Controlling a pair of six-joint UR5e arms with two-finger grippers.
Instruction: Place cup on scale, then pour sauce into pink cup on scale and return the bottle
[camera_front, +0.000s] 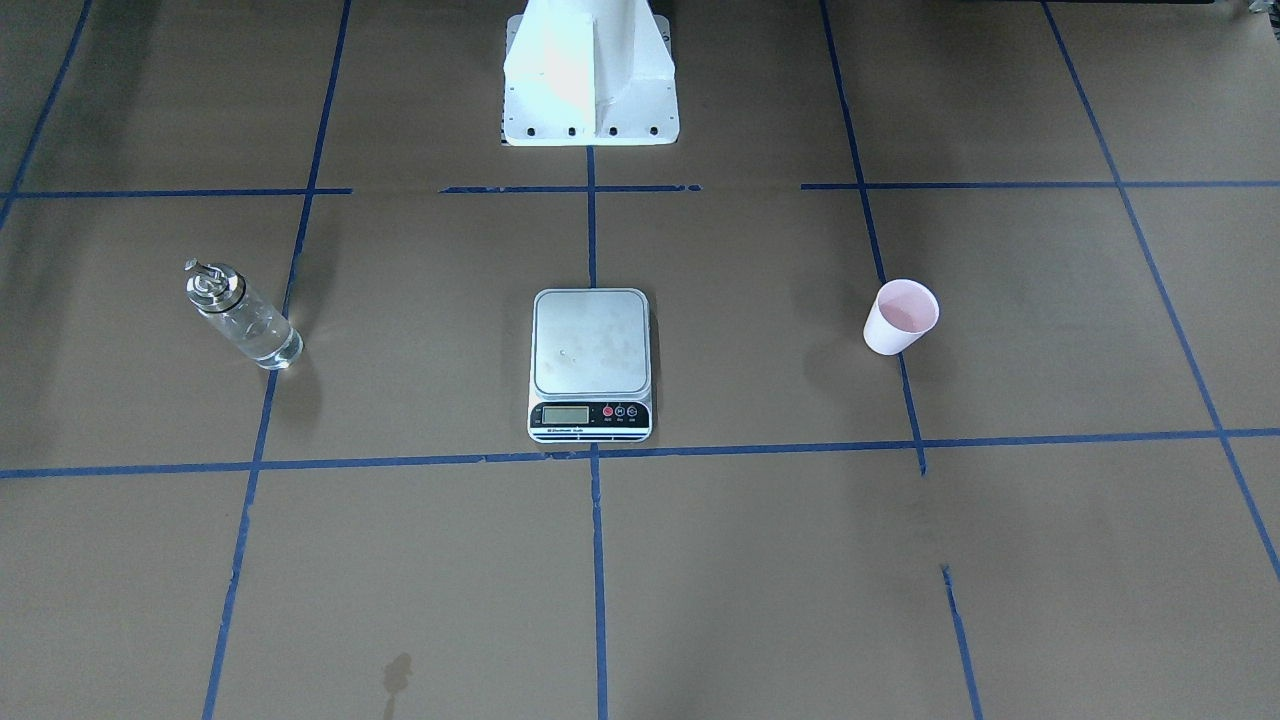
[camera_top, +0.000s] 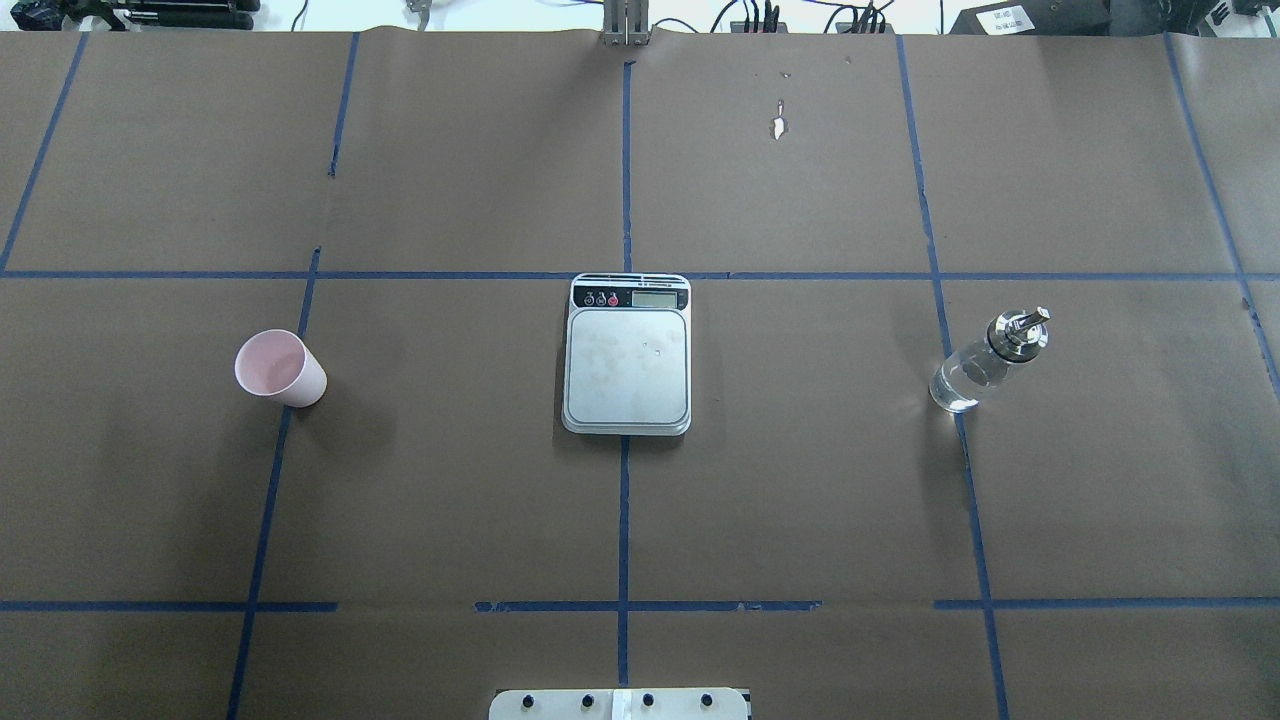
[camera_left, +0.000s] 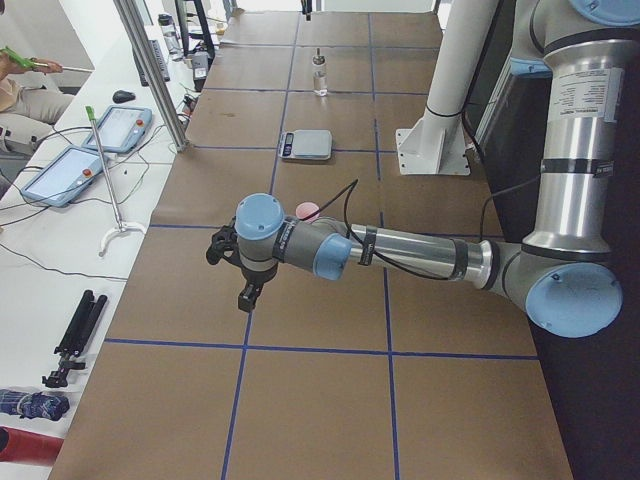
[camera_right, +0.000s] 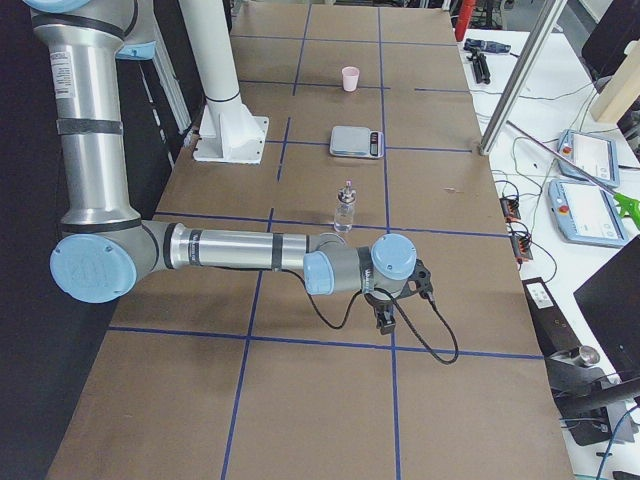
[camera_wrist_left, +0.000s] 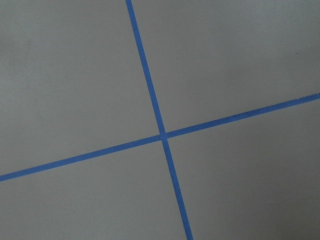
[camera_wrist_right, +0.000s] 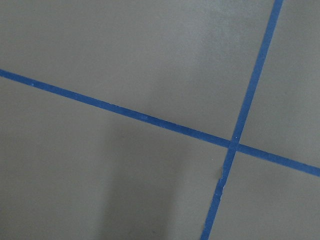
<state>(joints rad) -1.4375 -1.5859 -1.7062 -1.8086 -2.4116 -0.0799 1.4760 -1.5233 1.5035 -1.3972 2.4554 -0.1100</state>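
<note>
The pale pink cup (camera_top: 280, 367) stands upright on the brown paper, well to the left of the scale in the overhead view. The silver scale (camera_top: 627, 365) lies at the centre with nothing on its platform. To its right stands the glass bottle (camera_top: 985, 362) with its metal spout, clear sauce (camera_front: 262, 338) inside. My left gripper (camera_left: 246, 298) hangs over the paper at the table's near end in the exterior left view, short of the cup (camera_left: 307, 211). My right gripper (camera_right: 384, 318) hangs short of the bottle (camera_right: 345, 210). Both are open. Both wrist views show only paper and blue tape.
The white robot pedestal (camera_front: 590, 75) stands behind the scale. Blue tape lines (camera_top: 625, 520) grid the paper. A side bench carries teach pendants (camera_left: 120, 128), cables and a tripod (camera_left: 72, 335). A person's arm (camera_left: 20, 70) shows at that bench's far end.
</note>
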